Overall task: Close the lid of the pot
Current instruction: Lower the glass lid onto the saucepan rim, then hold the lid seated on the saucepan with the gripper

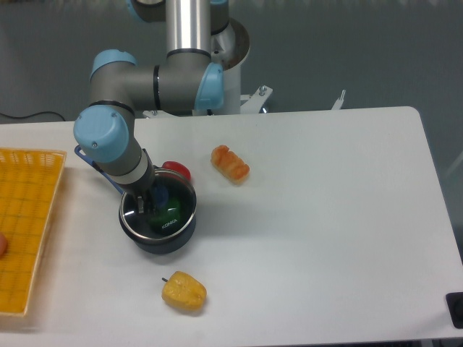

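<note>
The dark pot (173, 238) stands on the white table left of centre. Its blue handle (90, 159) points up-left behind the arm. The glass lid (170, 220), with a metal rim and white lettering, lies over the pot's mouth, and something green shows through it. The lid's blue knob (160, 194) is right by my gripper (148, 199), which reaches down onto the lid from the upper left. The dark fingers (142, 202) sit at the knob. The wrist hides how the jaws stand, so I cannot tell whether they clamp the knob.
A red round object (177, 170) lies just behind the pot. An orange pastry-like toy (230, 163) lies to the upper right. A yellow pepper toy (184, 290) lies in front of the pot. A yellow basket (25, 224) stands at the left edge.
</note>
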Available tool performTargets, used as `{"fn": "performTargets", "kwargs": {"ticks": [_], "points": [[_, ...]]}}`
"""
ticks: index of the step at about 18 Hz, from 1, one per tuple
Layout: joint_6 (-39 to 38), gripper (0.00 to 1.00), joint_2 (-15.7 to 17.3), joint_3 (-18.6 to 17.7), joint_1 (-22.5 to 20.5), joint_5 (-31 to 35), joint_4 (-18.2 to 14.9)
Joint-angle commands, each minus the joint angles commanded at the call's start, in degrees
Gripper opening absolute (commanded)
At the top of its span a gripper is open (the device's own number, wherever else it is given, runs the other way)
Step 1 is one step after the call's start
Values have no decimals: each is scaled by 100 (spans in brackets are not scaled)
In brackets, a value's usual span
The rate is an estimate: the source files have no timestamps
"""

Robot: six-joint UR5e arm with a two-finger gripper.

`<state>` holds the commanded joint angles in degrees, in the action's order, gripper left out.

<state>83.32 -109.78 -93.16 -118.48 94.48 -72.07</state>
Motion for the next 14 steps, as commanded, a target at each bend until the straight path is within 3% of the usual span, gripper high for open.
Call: {"fn": "performTargets", "kwargs": {"ticks": [14], "points": [[-70,52,-70,62,35,17,9]]}}
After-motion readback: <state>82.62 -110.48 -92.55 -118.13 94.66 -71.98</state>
